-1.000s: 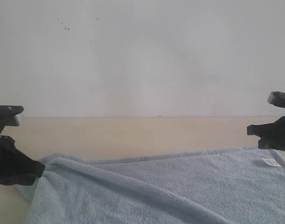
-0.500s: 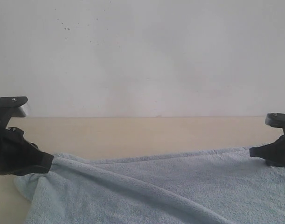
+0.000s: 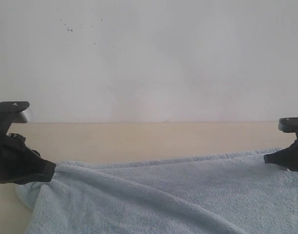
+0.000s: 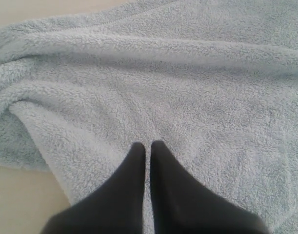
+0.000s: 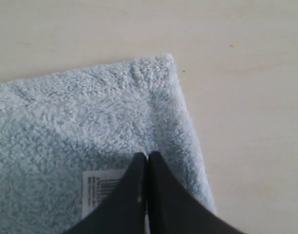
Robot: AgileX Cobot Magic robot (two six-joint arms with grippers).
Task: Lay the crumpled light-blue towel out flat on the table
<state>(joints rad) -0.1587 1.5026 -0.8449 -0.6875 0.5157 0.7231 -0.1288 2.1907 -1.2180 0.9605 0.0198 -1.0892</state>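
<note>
Two tools work opposite ends of the towel (image 3: 158,195), and the step in hand is judged to be the stretching of its far edge across the desk (image 3: 139,139).

Left tool (image 3: 52,170): the fingers are drawn almost fully together, with only a thin pale sliver between them. Creases in the cloth converge on the tips, so a pinch of towel is judged to be held. This end is bunched and lies on the desk. From it a long soft ridge runs diagonally across the cloth toward the near side.

Right tool (image 5: 147,155): the fingers are closed tight, tips down on the towel just inside its corner and beside the white label (image 5: 102,192). The cloth here lies flat, and no fold shows between the fingers. Whether they grip the cloth or merely press on it cannot be told.

Position of the towel: it lies on the desk between the two tools and spreads from them toward the camera. Bare desk shows beyond its far edge, up to the wall (image 3: 149,58).

Progress: the right part is judged to be nearly flat, while the left part is not yet flat.

Next move: this calls for the left tool to carry its end outward, away from the right tool, and low to the desk so that the ridge pulls out. The right corner should stay anchored meanwhile.
</note>
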